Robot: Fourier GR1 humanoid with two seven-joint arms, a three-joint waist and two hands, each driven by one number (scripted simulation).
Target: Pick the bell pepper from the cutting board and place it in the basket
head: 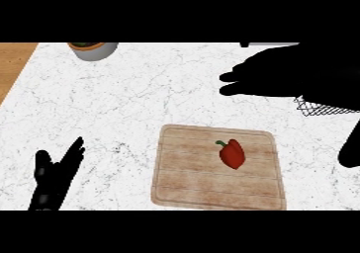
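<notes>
Red pepper (233, 154) lies on the board's (187, 190) right half, well apart from the empty right hand (278, 71), fingers outstretched, above it near the basket (322, 107); the left hand (57, 175) rests open lower left.

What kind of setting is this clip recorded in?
Likely a kitchen counter: white marbled worktop, a wooden cutting board holding a red bell pepper, and a wire basket at the right.
</notes>
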